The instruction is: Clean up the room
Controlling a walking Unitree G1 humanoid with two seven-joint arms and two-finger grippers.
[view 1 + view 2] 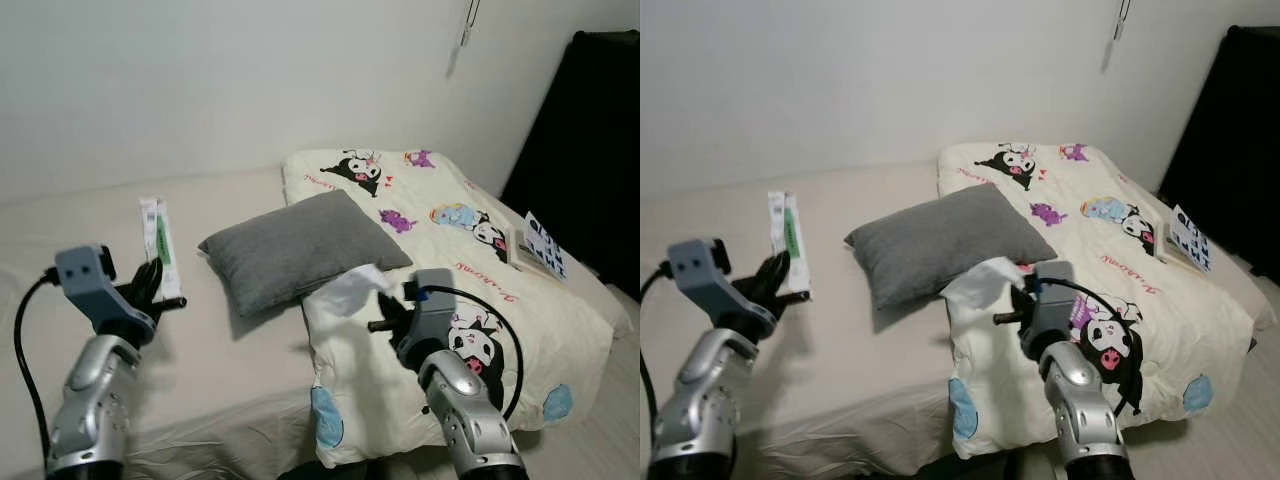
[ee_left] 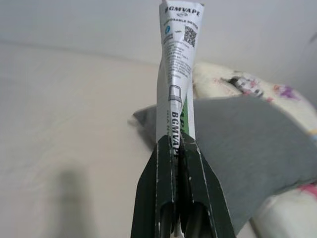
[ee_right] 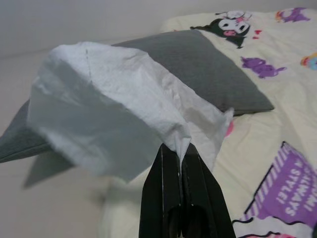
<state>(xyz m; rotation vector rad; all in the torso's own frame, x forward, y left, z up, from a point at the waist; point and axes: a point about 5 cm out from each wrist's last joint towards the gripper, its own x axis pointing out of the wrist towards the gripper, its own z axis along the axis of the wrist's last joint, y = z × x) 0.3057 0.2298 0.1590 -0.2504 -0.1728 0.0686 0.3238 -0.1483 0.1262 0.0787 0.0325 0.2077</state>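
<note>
Over the near edge of the bed point(image 1: 200, 350), both arms are raised with something pinched in each. On the left, the left end effector point(image 2: 177, 144) has its black fingers clamped tight on the lower end of a long white packet point(image 2: 179, 59) with green print and a QR code, held above the bare beige mattress. On the right, the right end effector point(image 3: 182, 153) is closed on a corner of a crumpled white tissue point(image 3: 114, 104), which hangs over the near left corner of the cartoon-print blanket point(image 1: 480, 290). Between the two lies a grey pillow point(image 1: 300, 245), partly on the blanket. A small printed booklet point(image 1: 545, 245) rests at the blanket's far right edge.
</note>
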